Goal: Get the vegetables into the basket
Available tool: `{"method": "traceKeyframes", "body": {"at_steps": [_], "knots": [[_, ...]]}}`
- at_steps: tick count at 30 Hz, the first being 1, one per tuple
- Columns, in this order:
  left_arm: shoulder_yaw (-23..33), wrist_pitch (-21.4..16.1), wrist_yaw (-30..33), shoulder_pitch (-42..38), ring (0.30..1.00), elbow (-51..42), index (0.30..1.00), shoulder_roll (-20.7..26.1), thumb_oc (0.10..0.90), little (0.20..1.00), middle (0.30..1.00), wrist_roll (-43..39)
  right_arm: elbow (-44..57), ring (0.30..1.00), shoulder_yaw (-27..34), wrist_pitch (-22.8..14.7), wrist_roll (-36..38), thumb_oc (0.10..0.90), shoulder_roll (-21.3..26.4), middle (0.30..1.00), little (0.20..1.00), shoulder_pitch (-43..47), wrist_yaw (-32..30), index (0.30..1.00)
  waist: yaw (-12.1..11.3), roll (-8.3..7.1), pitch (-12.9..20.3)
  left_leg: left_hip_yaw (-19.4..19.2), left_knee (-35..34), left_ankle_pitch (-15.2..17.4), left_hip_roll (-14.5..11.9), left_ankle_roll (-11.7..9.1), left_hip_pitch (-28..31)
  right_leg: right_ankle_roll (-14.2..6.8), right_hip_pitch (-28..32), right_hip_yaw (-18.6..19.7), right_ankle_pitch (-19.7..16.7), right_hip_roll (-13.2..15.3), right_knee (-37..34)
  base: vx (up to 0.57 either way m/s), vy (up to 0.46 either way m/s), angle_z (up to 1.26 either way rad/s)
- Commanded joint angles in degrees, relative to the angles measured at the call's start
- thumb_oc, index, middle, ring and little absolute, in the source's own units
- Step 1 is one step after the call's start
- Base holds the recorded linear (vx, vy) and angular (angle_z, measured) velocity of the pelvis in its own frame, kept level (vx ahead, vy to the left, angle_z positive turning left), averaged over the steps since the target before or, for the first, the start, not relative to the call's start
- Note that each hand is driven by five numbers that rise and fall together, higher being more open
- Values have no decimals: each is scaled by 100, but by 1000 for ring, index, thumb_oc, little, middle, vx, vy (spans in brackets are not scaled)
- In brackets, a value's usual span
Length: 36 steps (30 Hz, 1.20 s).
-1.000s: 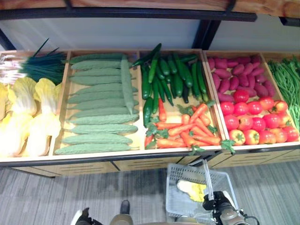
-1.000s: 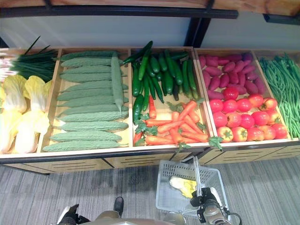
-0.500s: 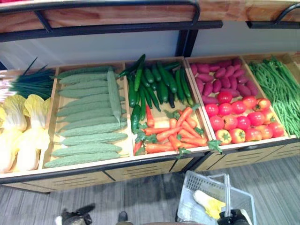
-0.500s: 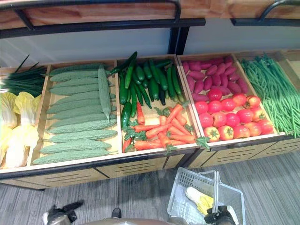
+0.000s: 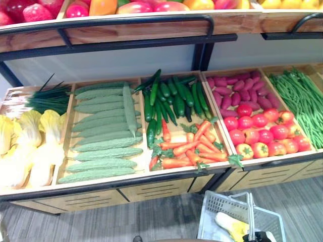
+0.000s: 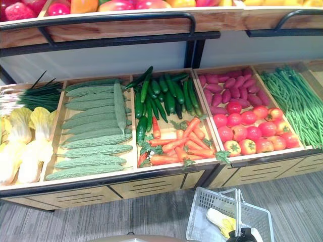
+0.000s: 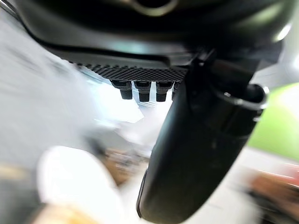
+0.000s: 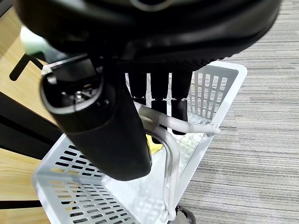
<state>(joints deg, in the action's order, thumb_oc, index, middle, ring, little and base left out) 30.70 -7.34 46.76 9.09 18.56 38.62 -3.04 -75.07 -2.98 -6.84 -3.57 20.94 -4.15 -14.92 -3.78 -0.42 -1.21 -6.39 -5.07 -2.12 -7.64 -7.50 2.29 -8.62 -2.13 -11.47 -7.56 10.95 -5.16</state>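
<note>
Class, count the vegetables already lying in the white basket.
1: a yellow-white cabbage lies inside the white basket, whose handle the right hand grips. The basket's near end is cut off by the picture's edge, so more may be hidden.

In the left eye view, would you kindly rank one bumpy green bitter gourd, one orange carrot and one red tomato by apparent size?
1. Bumpy green bitter gourd, clearly the longest.
2. Orange carrot, shorter and thinner.
3. Red tomato, smallest in length, though rounder than the carrot.
All lie in the front row of the bins, so nearness barely skews this.
</note>
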Motion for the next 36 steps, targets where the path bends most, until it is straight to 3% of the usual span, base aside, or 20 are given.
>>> {"method": "traceKeyframes", "body": {"at_steps": [1, 4, 5, 9, 10, 12, 15, 17, 21, 22, 25, 28, 36], "knots": [[-244, -1015, -889, -469, 1000, 639, 1000, 647, 900, 1000, 1000, 137, -44, 300, -32, -54, -4, 400, 306, 300, 300, 260, -113, 300, 250, -200, -76, 30, 7, 45, -53, -33, -88, -539, 38, -179, -211, 621, 16, -40, 11, 11], [-613, -1355, -1931, -631, 1000, 38, 1000, 883, 900, 1000, 1000, -356, 191, 300, -77, -60, -35, 400, 380, 300, 300, 294, 35, 300, 314, -168, -77, -14, 7, 46, -40, -27, -83, -541, 3, -126, -249, 636, 16, -26, 15, -5], [-970, -1356, -2512, -753, 1000, -279, 1000, 971, 900, 1000, 1000, -549, 288, 300, -108, -71, -75, 400, 402, 300, 300, 284, 149, 300, 359, -150, -69, -49, 7, 51, -43, -24, -74, -541, -20, -81, -267, 640, 16, -22, 16, -16], [-1352, -1432, -3211, -920, 1000, -516, 1000, 1266, 900, 1000, 1000, -810, 350, 300, -103, -79, -82, 400, 454, 300, 300, 272, 285, 300, 414, -137, -61, -106, 7, 57, -39, -24, -66, -547, -60, -22, -296, 648, 16, -17, 12, -14], [-1759, -1419, -3757, -1054, 1000, -711, 1000, 1511, 900, 1000, 1000, -960, 422, 300, -130, -110, -112, 400, 479, 300, 300, 263, 370, 300, 477, -126, -48, -149, 7, 68, -44, -26, -46, -553, -93, 29, -315, 647, 16, -7, 6, -16], [-2320, -1389, -4271, -1280, 1000, -895, 1000, 1825, 900, 1000, 1000, -1080, 486, 300, -187, -123, -116, 400, 500, 300, 300, 257, 443, 300, 559, -111, -40, -195, 7, 72, -48, -26, -25, -554, -125, 77, -334, 641, 16, -5, 2, -6], [-2893, -1398, -4568, -1634, 1000, -970, 1000, 2079, 900, 1000, 1000, -1129, 515, 300, -230, -127, -147, 400, 509, 300, 300, 284, 491, 300, 599, -103, -38, -228, 7, 79, -44, -27, -8, -560, -147, 121, -351, 640, 16, 3, 0, -5], [-3625, -1403, -4920, -2126, 1000, -1209, 1000, 2438, 900, 1000, 1000, -1147, 545, 300, -337, -163, -154, 400, 511, 300, 300, 309, 534, 300, 694, -88, -33, -289, 7, 85, -41, -32, 3, -577, -185, 171, -397, 641, 16, -3, -5, -14], [-4295, -1404, -5009, -2640, 1000, -1276, 1000, 2617, 900, 1000, 1000, -942, 535, 300, -390, -169, -147, 400, 488, 300, 300, 321, 539, 300, 750, -81, -35, -327, 7, 87, -46, -40, 1, -587, -218, 202, -415, 640, 16, 1, -7, -13], [-4816, -1395, -4904, -3053, 1000, -1188, 1000, 2710, 900, 1000, 1000, -440, 514, 300, -415, -183, -127, 400, 484, 300, 300, 352, 530, 300, 797, -78, -46, -347, 7, 93, -53, -39, 7, -593, -229, 227, -420, 642, 16, 9, -9, -9], [-5441, -1334, -4853, -3558, 1000, -957, 1000, 2621, 900, 1000, 1000, 74, 470, 300, -471, -172, -124, 400, 487, 300, 300, 403, 515, 300, 866, -54, -56, -384, 7, 108, -56, -34, 26, -600, -254, 259, -419, 640, 16, 20, -8, -10], [-5734, -1215, -4745, -3830, 1000, -706, 1000, 2390, 900, 1000, 1000, 633, 414, 300, -464, -157, -94, 400, 465, 300, 300, 459, 486, 300, 891, -46, -67, -407, 7, 115, -52, -28, 33, -597, -266, 292, -410, 632, 16, 27, -6, -5], [-5876, -855, -4628, -4185, 1000, -51, 1000, 1338, 900, 1000, 1000, 886, 399, 300, -503, -49, -44, 400, 428, 300, 300, 651, 425, 300, 956, -19, -154, -415, 7, 92, -67, -3, -9, -556, -347, 351, -395, 593, 16, 0, 0, 0]]}}
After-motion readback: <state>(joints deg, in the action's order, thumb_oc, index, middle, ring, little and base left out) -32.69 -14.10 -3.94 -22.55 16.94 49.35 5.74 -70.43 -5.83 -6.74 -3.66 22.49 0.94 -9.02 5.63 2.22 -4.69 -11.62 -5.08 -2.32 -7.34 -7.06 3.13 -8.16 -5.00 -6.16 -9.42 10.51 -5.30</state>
